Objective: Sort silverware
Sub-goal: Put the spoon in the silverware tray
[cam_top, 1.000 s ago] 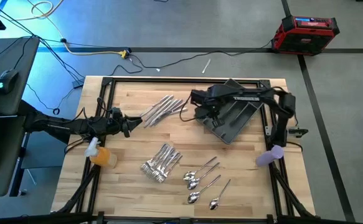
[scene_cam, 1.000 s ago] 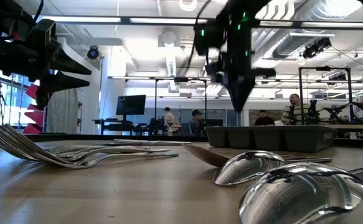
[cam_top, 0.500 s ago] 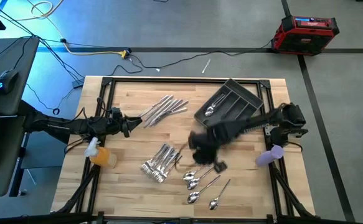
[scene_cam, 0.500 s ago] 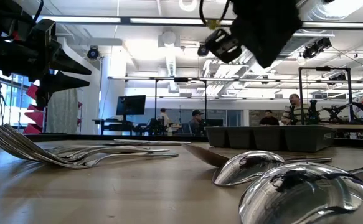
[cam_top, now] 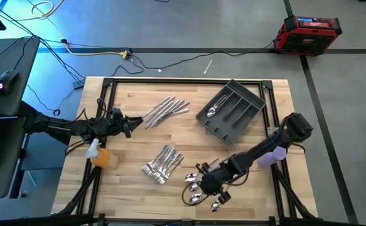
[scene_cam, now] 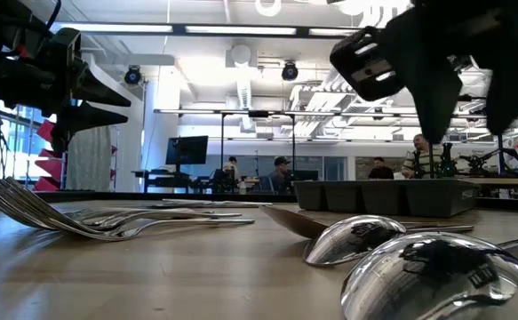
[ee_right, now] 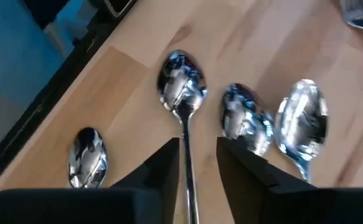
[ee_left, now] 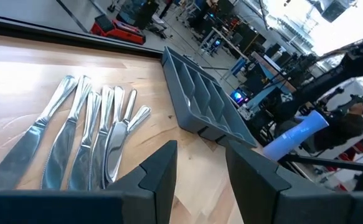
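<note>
Knives [cam_top: 166,109] lie left of tray [cam_top: 245,113]; forks [cam_top: 162,164] in front; spoons [cam_top: 198,188] right of forks.

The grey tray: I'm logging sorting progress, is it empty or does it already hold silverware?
Not empty. The high view shows two spoons lying in an end compartment of the grey tray; its other compartments look bare.

Four spoons [ee_right: 182,93] are lying loose on the tabletop [cam_top: 132,138], two more spoons [cam_top: 211,113] in the tray [cam_top: 245,116]; seven knives [ee_left: 75,140]; forks [cam_top: 161,164] too bunched to count.
</note>
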